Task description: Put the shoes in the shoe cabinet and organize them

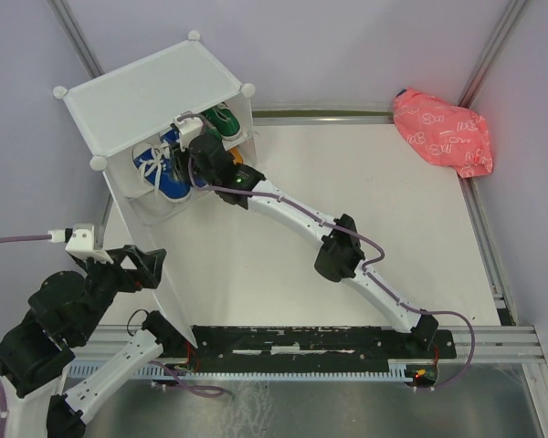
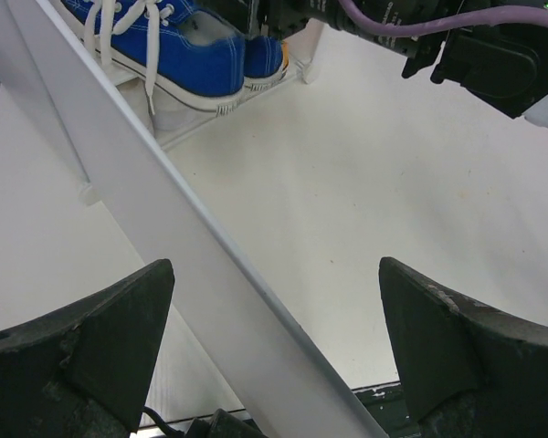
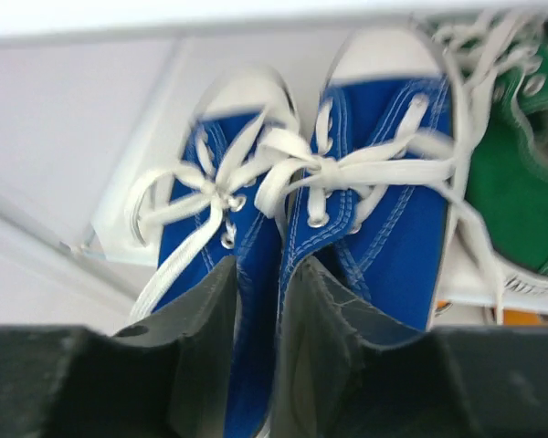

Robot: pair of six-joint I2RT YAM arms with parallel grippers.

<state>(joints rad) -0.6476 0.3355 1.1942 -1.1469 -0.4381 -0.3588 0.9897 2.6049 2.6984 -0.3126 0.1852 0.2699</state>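
The white shoe cabinet [image 1: 151,91] stands at the far left, its open front facing right. My right gripper [image 1: 196,151] reaches into it, partly open at the adjoining inner sides of the blue pair [image 1: 164,173]; in the right wrist view [image 3: 260,274] the blue shoes [image 3: 384,228] point into the compartment. A green shoe [image 3: 511,192] lies beside them, green also showing from above [image 1: 221,120]. A bit of orange [image 3: 511,317] shows below. My left gripper [image 1: 151,267] is open and empty, its jaws either side of a long white cabinet panel [image 2: 164,210]. White shoes are hidden.
The white panel [image 1: 151,246] runs from the cabinet's front corner toward the near edge, beside my left arm. A pink patterned bag [image 1: 441,130] lies at the far right corner. A metal frame rail borders the table on the right.
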